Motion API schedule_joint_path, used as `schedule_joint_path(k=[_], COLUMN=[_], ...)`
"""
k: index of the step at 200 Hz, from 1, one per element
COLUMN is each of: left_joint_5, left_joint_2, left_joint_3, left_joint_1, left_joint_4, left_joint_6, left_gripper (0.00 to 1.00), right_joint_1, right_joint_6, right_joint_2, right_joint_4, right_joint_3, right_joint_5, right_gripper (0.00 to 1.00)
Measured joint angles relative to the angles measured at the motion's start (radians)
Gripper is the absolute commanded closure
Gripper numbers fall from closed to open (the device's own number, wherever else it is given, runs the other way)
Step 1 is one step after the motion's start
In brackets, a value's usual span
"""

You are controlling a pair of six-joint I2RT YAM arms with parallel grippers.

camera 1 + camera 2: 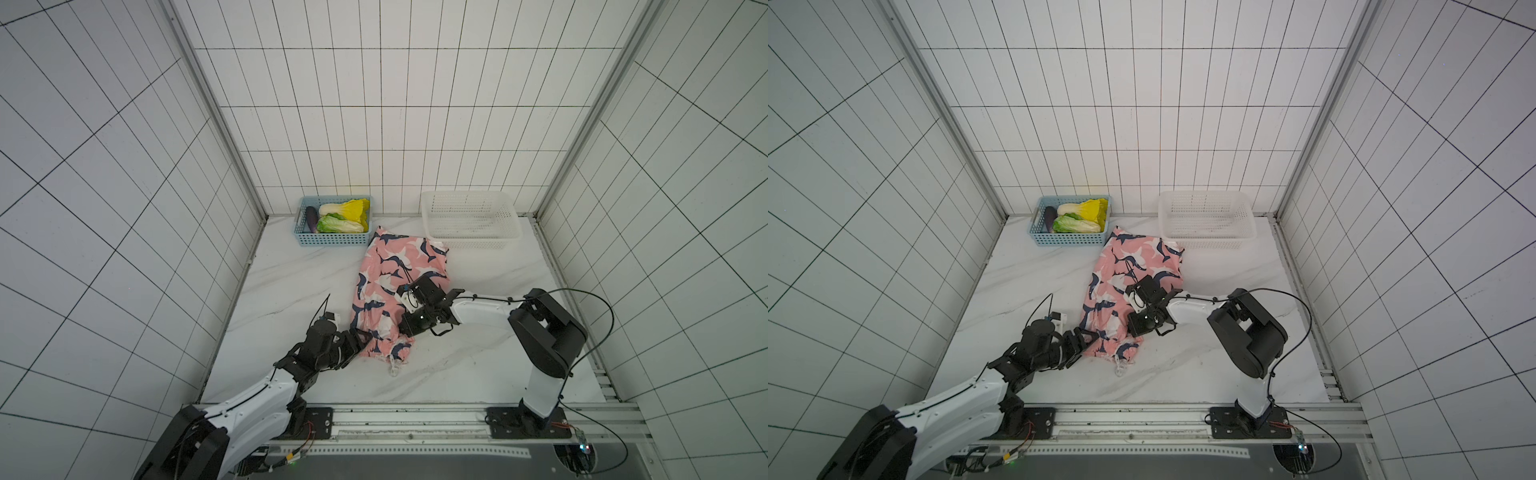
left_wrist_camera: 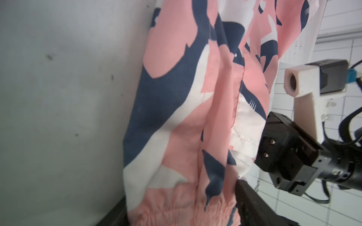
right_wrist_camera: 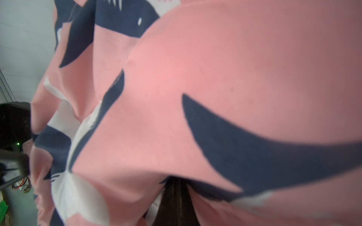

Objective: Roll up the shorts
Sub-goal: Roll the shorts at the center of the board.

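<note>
Top views both show the shorts (image 1: 392, 266) unrolled; right gripper (image 3: 175, 197) pinches their fabric, left gripper (image 1: 363, 337) gapes around the waistband (image 2: 176, 207)

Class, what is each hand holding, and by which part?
Right hand shut on the shorts, a raised fold near the waistband. Left hand straddles the waistband; grip cannot be told.

Blue basket (image 1: 332, 239), white basket (image 1: 471, 243) behind — tabletop (image 1: 291, 282) sides free.

a robot lab cell: white tiled walls (image 1: 374, 104) close in a marble-look table (image 1: 291, 282), and an aluminium mounting rail (image 1: 415, 419) runs along the bottom of the frame.
</note>
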Motion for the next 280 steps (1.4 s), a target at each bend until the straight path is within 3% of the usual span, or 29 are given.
schedule_joint_path(k=[28,60,93,109,138,153,182,192,209,236,245,264,280], left_joint_5=[0.001,-0.006,-0.029,-0.04,-0.048,-0.04,-0.018,-0.014,-0.014,-0.028,-0.034,-0.036,-0.023], left_joint_2=[-0.006,-0.121,-0.213,-0.203,-0.086,0.0,0.157,0.182,0.187,0.116,0.087,0.069,0.09], left_joint_3=[0.0,0.0,-0.013,-0.032,-0.026,0.001,0.027,0.035,0.05,0.112,0.143,0.208,0.262], left_joint_1=[-0.013,-0.014,-0.014,-0.016,-0.019,-0.02,-0.026,-0.029,-0.03,-0.029,-0.02,0.013,0.049], left_joint_4=[0.005,-0.019,-0.026,-0.023,-0.007,0.032,0.125,0.131,0.114,0.003,-0.04,-0.114,-0.18], left_joint_6=[0.0,0.0,-0.001,-0.008,0.009,0.023,0.041,0.035,0.043,0.062,0.073,0.094,0.12], left_gripper=[0.35,0.35,0.23,0.13,0.12,0.24,0.63,0.66,0.84,1.0,1.0,1.0,1.0], right_joint_1=[-0.005,-0.006,-0.006,-0.008,-0.012,-0.013,-0.013,-0.013,-0.013,-0.013,-0.013,-0.018,-0.019], right_joint_6=[0.005,0.006,0.006,0.006,0.006,0.006,0.006,0.006,0.006,0.006,0.005,-0.003,-0.022], right_joint_2=[0.003,0.005,0.008,0.01,0.014,0.014,0.014,0.014,0.014,0.005,-0.005,-0.044,-0.113], right_joint_4=[0.008,0.009,0.021,0.023,0.027,0.027,0.028,0.029,0.029,0.023,0.011,-0.042,-0.097], right_joint_3=[0.0,0.0,0.0,0.0,0.002,0.002,0.002,0.002,0.002,0.002,0.001,-0.002,-0.007], right_joint_5=[-0.01,-0.014,-0.017,-0.019,-0.031,-0.032,-0.03,-0.029,-0.028,-0.011,0.008,0.065,0.136], right_gripper=[1.0,1.0,1.0,1.0,1.0,1.0,1.0,1.0,1.0,1.0,0.97,0.73,0.63])
